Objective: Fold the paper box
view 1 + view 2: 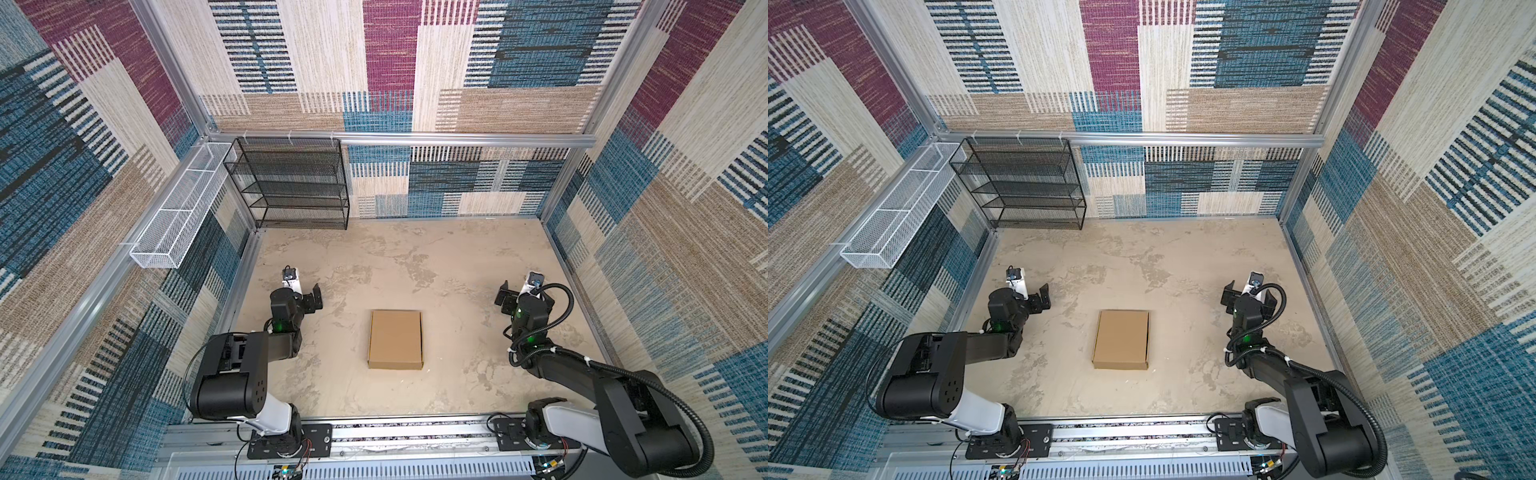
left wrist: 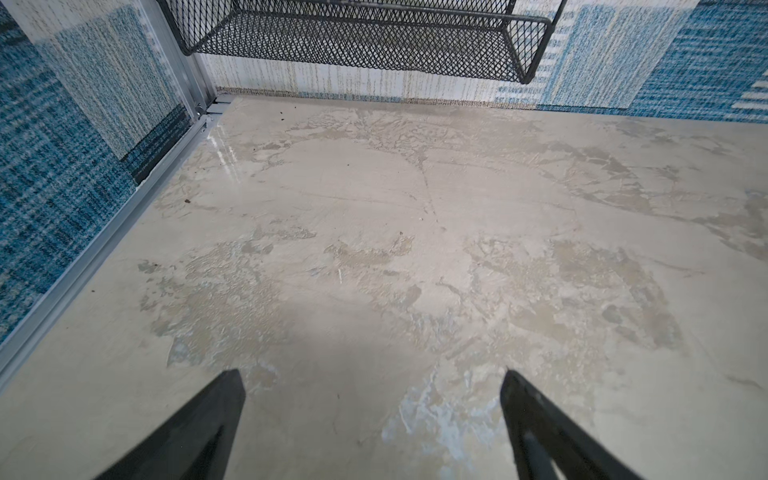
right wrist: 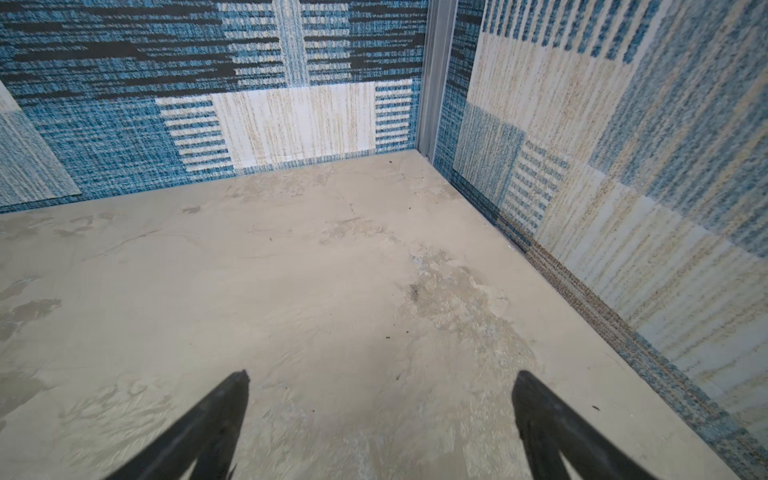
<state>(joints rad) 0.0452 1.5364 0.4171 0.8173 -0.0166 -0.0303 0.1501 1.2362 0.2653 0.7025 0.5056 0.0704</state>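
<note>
The paper box (image 1: 395, 338) (image 1: 1121, 338) is a plain brown cardboard mailer. It lies as a shallow, closed rectangle in the middle of the beige table, seen in both top views. My left gripper (image 1: 306, 292) (image 1: 1034, 294) hovers to the box's far left, well apart from it. In the left wrist view the left gripper (image 2: 372, 374) is open over bare table. My right gripper (image 1: 521, 291) (image 1: 1250, 291) hangs to the box's far right, also apart from it. The right gripper (image 3: 381, 374) is open too, with nothing between its fingers. Neither wrist view shows the box.
A black mesh shelf rack (image 1: 291, 183) (image 1: 1021, 183) (image 2: 365, 37) hangs on the back wall at the left. A white wire basket (image 1: 178, 216) (image 1: 892, 216) runs along the left wall. Patterned walls enclose the table on three sides. The arms' base rail (image 1: 374, 432) lines the front edge.
</note>
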